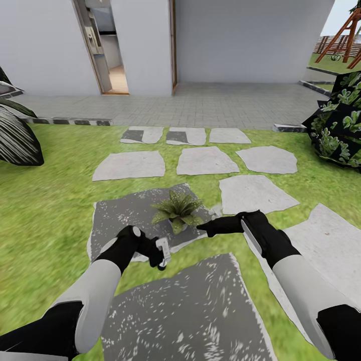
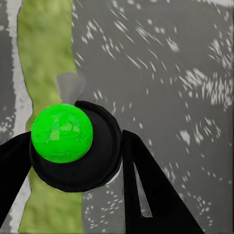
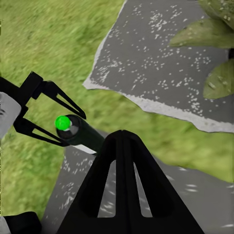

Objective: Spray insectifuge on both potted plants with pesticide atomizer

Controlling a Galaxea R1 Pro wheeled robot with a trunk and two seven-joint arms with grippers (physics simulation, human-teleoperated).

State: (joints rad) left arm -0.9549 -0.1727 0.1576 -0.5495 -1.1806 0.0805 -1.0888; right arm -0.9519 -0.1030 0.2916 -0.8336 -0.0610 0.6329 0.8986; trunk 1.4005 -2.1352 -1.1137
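My left gripper (image 1: pixel 161 255) is shut on the pesticide atomizer (image 1: pixel 164 249), a slim dark bottle with a white label. Its top (image 2: pixel 62 132) shows bright green in both wrist views, and the bottle (image 3: pixel 78 130) sits between the left fingers (image 3: pixel 58 97). A faint grey cone (image 2: pixel 70 85) shows just beyond the top. One potted plant (image 1: pixel 176 208), a low rosette of pointed speckled leaves, stands on a dark grey slab (image 1: pixel 125 210) just ahead of both hands. My right gripper (image 1: pixel 203 226) is shut on nothing, its tip beside the plant's leaves (image 3: pixel 209 34).
Grey stone slabs (image 1: pixel 205 160) lie in the lawn toward a paved terrace and a white house wall with an open doorway (image 1: pixel 113 50). A big dark-leaved bush (image 1: pixel 341 125) stands at the right, dark fronds (image 1: pixel 17 138) at the left, and a large slab (image 1: pixel 185 311) under my arms.
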